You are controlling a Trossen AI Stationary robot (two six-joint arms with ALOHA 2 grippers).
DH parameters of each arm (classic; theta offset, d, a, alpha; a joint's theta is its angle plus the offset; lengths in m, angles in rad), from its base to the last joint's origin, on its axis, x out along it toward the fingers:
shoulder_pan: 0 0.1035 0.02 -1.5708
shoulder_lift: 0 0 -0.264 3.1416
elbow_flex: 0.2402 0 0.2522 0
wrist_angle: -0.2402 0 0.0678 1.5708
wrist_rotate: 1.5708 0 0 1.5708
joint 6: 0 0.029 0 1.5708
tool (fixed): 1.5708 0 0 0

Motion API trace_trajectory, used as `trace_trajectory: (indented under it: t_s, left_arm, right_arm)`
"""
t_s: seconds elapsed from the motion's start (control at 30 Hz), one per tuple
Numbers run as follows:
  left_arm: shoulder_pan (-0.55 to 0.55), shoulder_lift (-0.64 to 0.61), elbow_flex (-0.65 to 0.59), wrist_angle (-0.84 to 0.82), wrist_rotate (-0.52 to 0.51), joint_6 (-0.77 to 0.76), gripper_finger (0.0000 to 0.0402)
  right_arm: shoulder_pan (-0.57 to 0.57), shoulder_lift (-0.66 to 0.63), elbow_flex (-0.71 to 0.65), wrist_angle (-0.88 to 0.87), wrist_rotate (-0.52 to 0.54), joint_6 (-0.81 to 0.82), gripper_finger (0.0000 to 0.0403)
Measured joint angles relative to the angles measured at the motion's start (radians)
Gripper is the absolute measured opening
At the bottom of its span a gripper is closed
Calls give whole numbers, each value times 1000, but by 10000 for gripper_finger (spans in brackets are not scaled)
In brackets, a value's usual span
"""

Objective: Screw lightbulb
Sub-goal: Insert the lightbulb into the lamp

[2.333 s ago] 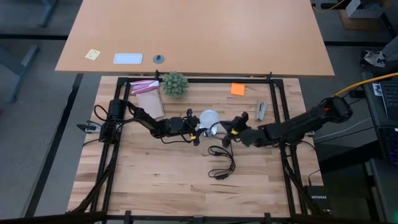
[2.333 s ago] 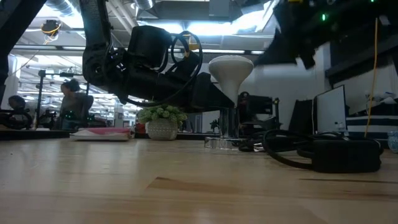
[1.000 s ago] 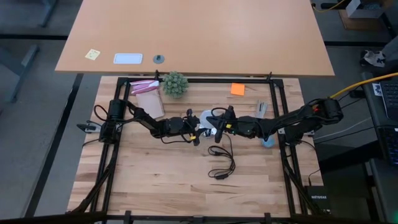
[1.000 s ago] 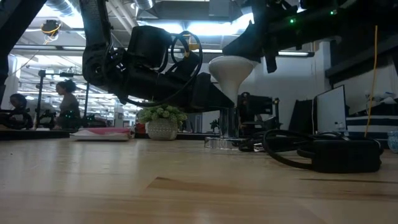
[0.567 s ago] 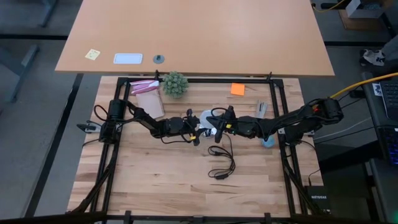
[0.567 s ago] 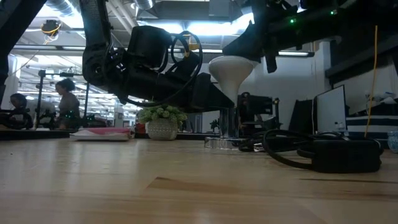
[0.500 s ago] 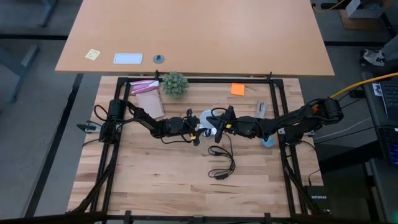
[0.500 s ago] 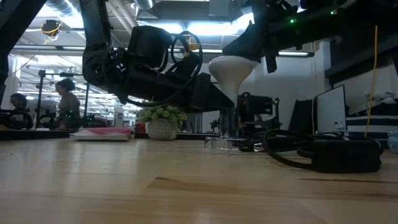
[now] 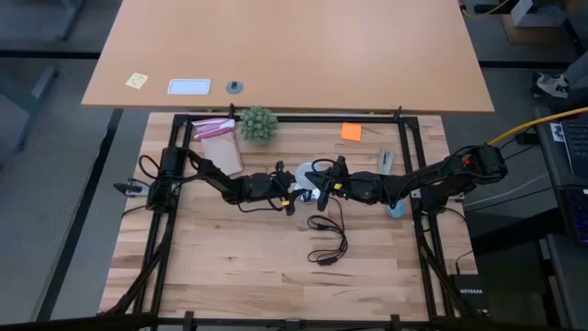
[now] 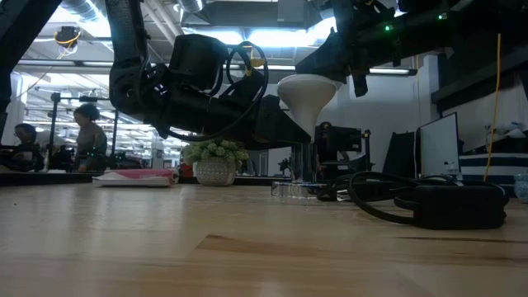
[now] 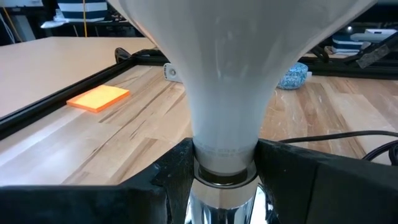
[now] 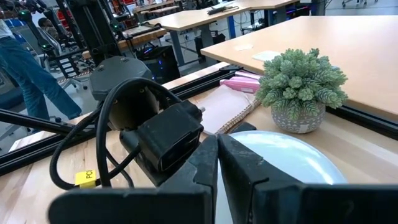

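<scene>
Lightbulb (image 10: 307, 92): 1 only, upright mid-table, long axis vertical, base down in the socket. I see the left gripper (image 11: 224, 171) pinching the neck just above the socket (image 10: 299, 188). Right gripper (image 9: 322, 187) sits at the dome from the opposite side, fingers pressed together, holding nothing. Behind: 1 plant (image 9: 258, 123), 1 orange note (image 9: 351, 131).
</scene>
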Motion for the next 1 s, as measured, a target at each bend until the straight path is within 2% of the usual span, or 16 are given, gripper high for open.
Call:
trace_trajectory:
  t_s: [0.2, 1.0]
  left_arm:
    - [0, 0, 0, 1, 0, 52, 157]
    - [2, -1, 0, -3, -12, 12, 157]
  right_arm:
    - [0, 0, 0, 0, 0, 0, 23]
    - [0, 1, 0, 0, 0, 0, 23]
